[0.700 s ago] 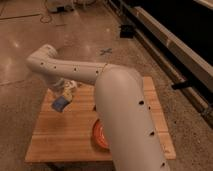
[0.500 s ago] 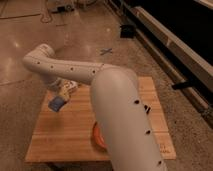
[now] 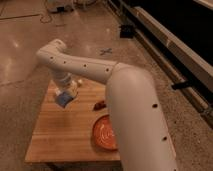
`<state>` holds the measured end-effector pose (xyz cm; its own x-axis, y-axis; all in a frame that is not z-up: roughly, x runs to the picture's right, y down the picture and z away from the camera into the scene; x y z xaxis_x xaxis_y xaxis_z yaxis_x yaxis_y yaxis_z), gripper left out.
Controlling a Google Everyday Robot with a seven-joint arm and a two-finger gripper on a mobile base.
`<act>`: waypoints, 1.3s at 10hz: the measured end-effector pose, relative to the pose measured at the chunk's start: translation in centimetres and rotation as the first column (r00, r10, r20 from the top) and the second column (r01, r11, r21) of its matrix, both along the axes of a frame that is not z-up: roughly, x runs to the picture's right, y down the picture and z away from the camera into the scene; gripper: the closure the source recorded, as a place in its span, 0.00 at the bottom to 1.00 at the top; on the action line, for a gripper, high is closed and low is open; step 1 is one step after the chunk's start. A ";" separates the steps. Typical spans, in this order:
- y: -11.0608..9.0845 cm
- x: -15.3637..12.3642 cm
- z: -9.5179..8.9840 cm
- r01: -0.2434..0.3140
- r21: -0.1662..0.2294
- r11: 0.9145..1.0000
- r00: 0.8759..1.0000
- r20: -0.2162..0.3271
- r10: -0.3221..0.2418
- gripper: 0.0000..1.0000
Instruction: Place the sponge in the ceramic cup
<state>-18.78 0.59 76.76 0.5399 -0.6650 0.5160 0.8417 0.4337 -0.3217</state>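
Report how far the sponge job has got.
Done: the sponge is picked up. In hand: the gripper holds it over the table's far left part. Left: dropping it into the cup, which I cannot make out for certain.

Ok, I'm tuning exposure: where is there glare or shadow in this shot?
Camera view: dim warm light; glare patches on the floor upper left; the white arm is brightest; the gripper, by the sponge, sits shaded over the table, left side.
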 end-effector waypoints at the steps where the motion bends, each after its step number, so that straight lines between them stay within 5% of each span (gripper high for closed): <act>1: -0.6 2.2 -0.3 -0.020 0.011 1.000 1.000 -0.009 0.021 1.00; 3: -2.2 7.6 -1.2 -0.080 0.041 0.996 0.996 -0.023 0.081 1.00; 7: -5.0 14.1 -3.0 -0.167 0.090 0.982 0.984 -0.050 0.172 1.00; 13: -6.5 19.9 -3.6 -0.244 0.114 0.963 0.962 -0.098 0.255 1.00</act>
<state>1.14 -5.88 73.13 0.7449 -0.5472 0.3817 0.6645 0.6599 -0.3508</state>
